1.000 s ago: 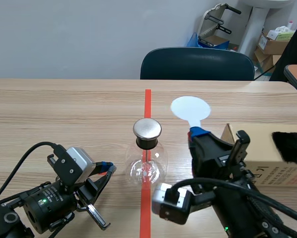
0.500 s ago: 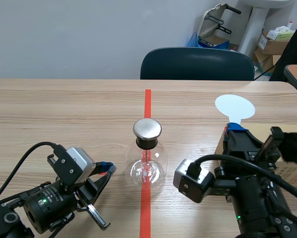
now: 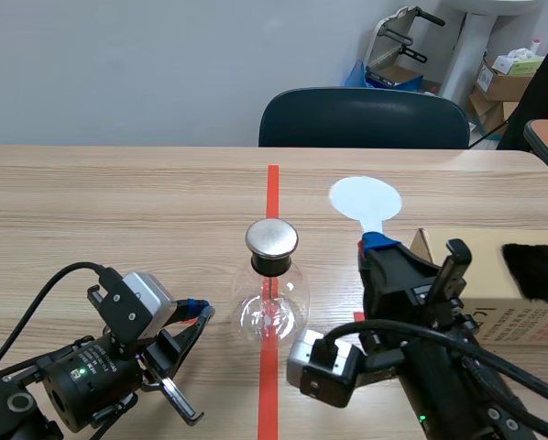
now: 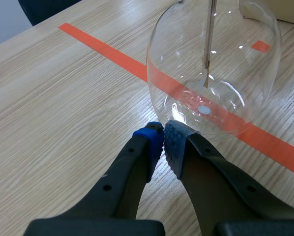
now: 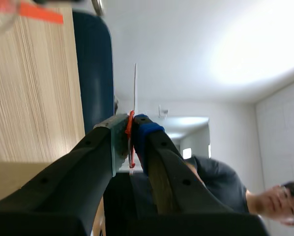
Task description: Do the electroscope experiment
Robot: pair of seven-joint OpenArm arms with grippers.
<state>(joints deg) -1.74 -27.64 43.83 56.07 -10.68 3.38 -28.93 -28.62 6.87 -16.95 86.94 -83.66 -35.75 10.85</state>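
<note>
The electroscope, a clear glass flask (image 3: 271, 312) with a round metal cap (image 3: 272, 238), stands on the red tape line mid-table. Seen from the left wrist, the flask (image 4: 213, 64) shows a thin rod hanging inside it. My left gripper (image 3: 190, 316) rests low at the left, shut on nothing, its tips (image 4: 163, 139) just short of the flask's base. My right gripper (image 3: 377, 246) is raised to the right of the flask and shut on the handle of a white round paddle (image 3: 366, 199). From the right wrist the paddle (image 5: 134, 93) appears edge-on between the fingers.
A cardboard box (image 3: 503, 284) lies at the right with a black furry cloth (image 3: 535, 271) on it. A dark blue chair (image 3: 364, 119) stands behind the table. In the right wrist view a person (image 5: 220, 177) is at the far side.
My right arm swung the white paddle out to the right and then back left toward the flask's cap. The left arm has stayed still.
</note>
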